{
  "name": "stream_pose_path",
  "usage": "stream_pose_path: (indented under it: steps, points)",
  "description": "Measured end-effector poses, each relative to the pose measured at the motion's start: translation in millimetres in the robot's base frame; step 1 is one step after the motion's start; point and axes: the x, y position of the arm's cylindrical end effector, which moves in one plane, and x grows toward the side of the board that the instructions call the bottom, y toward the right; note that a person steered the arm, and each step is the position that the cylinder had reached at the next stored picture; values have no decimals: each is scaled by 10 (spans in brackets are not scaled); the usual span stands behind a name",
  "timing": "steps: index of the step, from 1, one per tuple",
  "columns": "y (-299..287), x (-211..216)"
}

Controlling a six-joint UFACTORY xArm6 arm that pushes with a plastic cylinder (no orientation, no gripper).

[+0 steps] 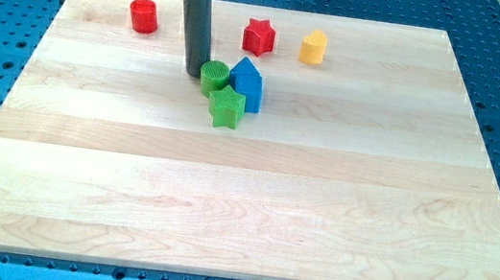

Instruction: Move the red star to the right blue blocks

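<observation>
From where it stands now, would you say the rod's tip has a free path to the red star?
Probably yes. My tip sits at the view's left of the green cylinder, and the board between it and the red star looks bare.

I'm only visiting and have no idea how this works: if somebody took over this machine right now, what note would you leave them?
My tip rests on the board, touching the left side of the green cylinder.
The red star sits near the view's top, above the blue blocks, apart from them, with the yellow block to its right.
The green star lies against the blue blocks.
Done: nothing visible yet.
Left: bring my tip around the red star and push it to the blue blocks' right side.
</observation>
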Motion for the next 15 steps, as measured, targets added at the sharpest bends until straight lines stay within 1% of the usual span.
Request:
stream_pose_path:
  steps: [1, 2, 3, 4, 5, 7, 8, 9, 10, 11, 12, 13, 14, 15]
  points:
    - [74, 6]
    - [-371, -330]
    - [-138, -698]
    - [213, -844]
    - [811, -930]
    - [1510, -607]
    - [2161, -601]
    - [2114, -601]
    - [1633, -346]
    - [1882, -244]
    - [2646, -247]
    - [2265, 12]
    - [1728, 26]
    - [1472, 56]
